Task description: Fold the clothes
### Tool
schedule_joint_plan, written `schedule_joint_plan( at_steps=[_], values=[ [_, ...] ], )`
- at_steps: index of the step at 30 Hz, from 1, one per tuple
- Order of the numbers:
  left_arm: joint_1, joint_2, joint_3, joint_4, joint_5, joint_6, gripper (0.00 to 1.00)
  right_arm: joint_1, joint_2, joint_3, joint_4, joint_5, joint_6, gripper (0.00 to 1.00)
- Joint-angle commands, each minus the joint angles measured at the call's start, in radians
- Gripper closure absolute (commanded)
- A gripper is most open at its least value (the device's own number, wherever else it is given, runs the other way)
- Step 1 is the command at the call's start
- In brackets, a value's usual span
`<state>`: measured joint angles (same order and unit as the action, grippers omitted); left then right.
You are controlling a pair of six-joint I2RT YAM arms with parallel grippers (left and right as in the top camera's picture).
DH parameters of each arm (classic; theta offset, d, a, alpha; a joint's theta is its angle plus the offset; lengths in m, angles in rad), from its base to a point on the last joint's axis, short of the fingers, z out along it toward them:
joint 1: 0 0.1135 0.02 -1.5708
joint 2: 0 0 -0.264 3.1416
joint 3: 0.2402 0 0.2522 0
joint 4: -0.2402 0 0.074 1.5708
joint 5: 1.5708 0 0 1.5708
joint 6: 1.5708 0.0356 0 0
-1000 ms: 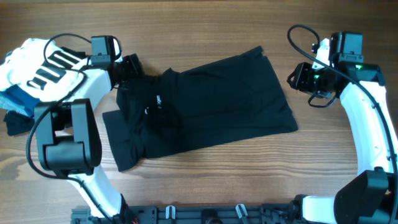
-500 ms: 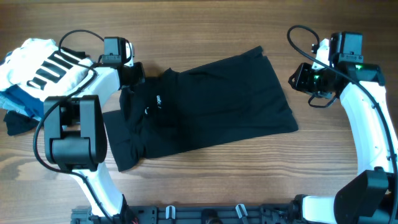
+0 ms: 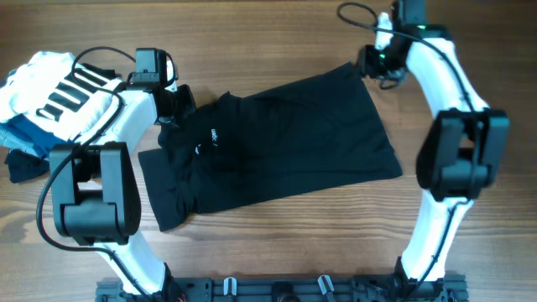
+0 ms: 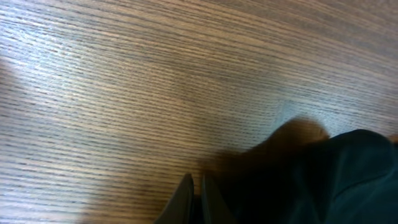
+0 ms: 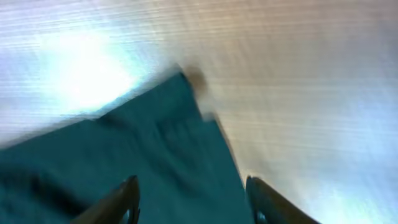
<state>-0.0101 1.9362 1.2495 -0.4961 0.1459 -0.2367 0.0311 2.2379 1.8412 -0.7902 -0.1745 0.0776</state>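
The clothes, a black collared shirt (image 3: 285, 143) with a small white logo (image 3: 215, 134), lie spread flat across the middle of the table. My left gripper (image 3: 172, 105) sits at the shirt's upper left edge by the collar. In the left wrist view this gripper (image 4: 194, 183) is shut, and the dark fabric (image 4: 348, 174) runs right up against its fingers. My right gripper (image 3: 369, 60) hovers at the shirt's far right corner. The blurred right wrist view shows it (image 5: 193, 190) open, both fingers straddling that corner of the cloth (image 5: 143, 149).
A white garment with black stripes (image 3: 59, 84) lies at the far left on top of blue folded garments (image 3: 21, 138), with a dark piece (image 3: 21, 168) beside them. A black rail (image 3: 277, 289) runs along the table's front edge.
The right arm has swung from the right side of the table to the shirt's far right corner. The left gripper moved slightly right to the shirt's edge and shut.
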Motion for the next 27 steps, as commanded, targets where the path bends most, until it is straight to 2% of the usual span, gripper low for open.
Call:
schedule_joint_plan(
  at_steps=[1,4,7,9,11,12,13,17,22,23,24,27],
  values=[
    [0.005,-0.023,-0.006,0.0,0.022,-0.034,0.96,0.051,0.093,0.024,0.093,0.019,0.032,0.43],
    [0.005,-0.023,-0.006,0.0,0.022,-0.034,0.96,0.064,0.146,0.023,0.147,0.025,0.109,0.45],
    [0.005,-0.023,-0.006,0.001,0.022,-0.034,0.96,0.064,0.161,0.023,0.162,0.026,0.135,0.61],
    [0.005,-0.023,-0.006,0.001,0.022,-0.034,0.96,0.061,0.161,0.023,0.159,0.026,0.133,0.64],
    [0.005,-0.023,-0.006,0.001,0.022,-0.034,0.96,0.063,0.161,0.023,0.147,0.048,0.132,0.9],
    [0.005,-0.023,-0.006,0.001,0.022,-0.034,0.96,0.063,0.161,0.023,0.147,0.048,0.132,0.95],
    [0.005,-0.023,-0.006,0.0,0.022,-0.034,0.96,0.063,0.161,0.022,0.146,0.048,0.133,0.96],
    [0.005,-0.023,-0.006,0.001,0.021,-0.033,0.96,0.058,0.144,0.023,0.116,0.097,0.176,0.96],
    [0.013,-0.093,-0.005,0.002,0.021,-0.033,0.96,0.033,-0.006,0.023,0.086,0.147,0.188,0.96],
    [0.013,-0.107,-0.005,0.002,0.021,-0.033,0.96,0.035,-0.022,0.023,0.098,0.128,0.179,0.73],
    [0.013,-0.109,-0.005,0.001,0.022,-0.034,0.96,0.037,-0.02,0.023,0.1,0.107,0.166,0.55],
    [0.012,-0.107,-0.006,-0.006,0.022,-0.034,0.96,0.048,0.018,0.02,0.113,0.087,0.159,0.51]
  ],
)
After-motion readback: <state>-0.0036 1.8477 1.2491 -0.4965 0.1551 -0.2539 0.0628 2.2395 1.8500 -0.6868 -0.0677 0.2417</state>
